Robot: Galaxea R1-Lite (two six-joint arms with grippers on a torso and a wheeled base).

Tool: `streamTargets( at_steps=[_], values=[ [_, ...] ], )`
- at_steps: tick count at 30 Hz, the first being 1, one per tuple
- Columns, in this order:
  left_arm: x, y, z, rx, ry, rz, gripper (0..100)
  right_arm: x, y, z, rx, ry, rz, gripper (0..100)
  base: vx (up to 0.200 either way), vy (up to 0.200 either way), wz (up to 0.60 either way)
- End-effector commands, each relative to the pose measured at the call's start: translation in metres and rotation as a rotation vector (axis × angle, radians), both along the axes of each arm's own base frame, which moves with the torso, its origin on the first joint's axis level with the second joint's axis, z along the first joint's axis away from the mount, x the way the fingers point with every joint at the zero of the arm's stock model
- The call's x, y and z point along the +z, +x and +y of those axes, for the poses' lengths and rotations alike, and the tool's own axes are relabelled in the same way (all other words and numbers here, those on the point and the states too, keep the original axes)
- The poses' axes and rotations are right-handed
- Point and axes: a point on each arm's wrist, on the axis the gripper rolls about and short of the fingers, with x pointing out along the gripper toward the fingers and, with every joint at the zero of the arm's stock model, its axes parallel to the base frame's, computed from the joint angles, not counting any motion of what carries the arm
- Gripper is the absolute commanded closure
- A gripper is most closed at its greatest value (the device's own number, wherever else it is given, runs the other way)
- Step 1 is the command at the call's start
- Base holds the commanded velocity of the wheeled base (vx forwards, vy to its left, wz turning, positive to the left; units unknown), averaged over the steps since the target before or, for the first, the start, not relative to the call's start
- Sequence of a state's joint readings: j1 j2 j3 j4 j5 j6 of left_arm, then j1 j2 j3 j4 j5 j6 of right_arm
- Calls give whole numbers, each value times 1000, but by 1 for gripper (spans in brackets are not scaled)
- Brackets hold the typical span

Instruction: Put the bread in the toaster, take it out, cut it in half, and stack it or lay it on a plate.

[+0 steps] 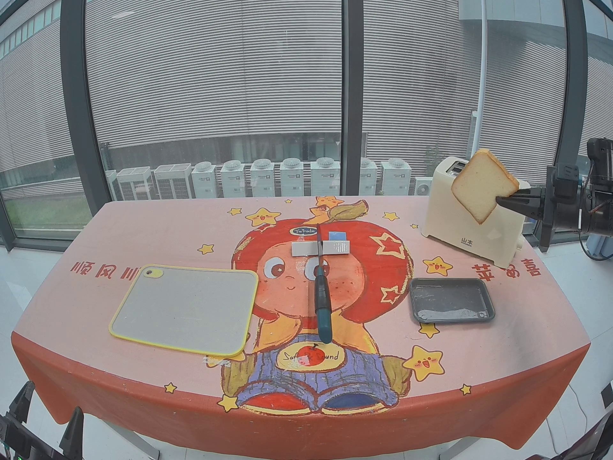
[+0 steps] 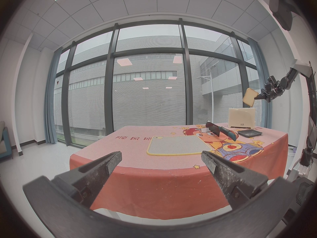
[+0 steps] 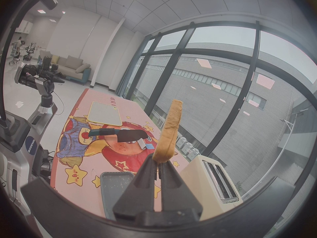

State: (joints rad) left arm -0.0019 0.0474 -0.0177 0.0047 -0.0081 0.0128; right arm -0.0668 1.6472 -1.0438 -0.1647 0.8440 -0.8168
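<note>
A slice of bread [image 1: 483, 185] hangs tilted in the air just above and in front of the cream toaster [image 1: 474, 223] at the table's back right. My right gripper [image 1: 506, 199] is shut on its lower corner; in the right wrist view the bread [image 3: 169, 133] stands edge-on above the fingers [image 3: 147, 176], with the toaster slots [image 3: 219, 180] beside it. A knife [image 1: 322, 289] with a blue handle lies mid-table. The grey cutting board [image 1: 185, 309] with a yellow rim lies at the left. A dark tray [image 1: 451, 300] serves as plate. My left gripper [image 2: 161, 164] is open, off the table's left side.
The table wears an orange cartoon cloth [image 1: 159, 237]. A small grey holder [image 1: 321, 248] lies under the knife blade. Large windows stand right behind the table. Free room lies between the board and the tray.
</note>
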Motion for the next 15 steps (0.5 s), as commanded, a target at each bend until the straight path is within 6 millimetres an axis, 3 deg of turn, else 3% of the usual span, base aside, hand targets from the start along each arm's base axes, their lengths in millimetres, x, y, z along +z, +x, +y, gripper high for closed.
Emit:
streamTargets(
  at_steps=[1,15],
  values=[
    [-5,1,0,1,0,19,0,3,2,-2,-6,1,-8,100,0,0,0],
    [-5,1,0,2,0,18,0,13,1,-15,-45,55,4,100,0,-200,0]
  ],
)
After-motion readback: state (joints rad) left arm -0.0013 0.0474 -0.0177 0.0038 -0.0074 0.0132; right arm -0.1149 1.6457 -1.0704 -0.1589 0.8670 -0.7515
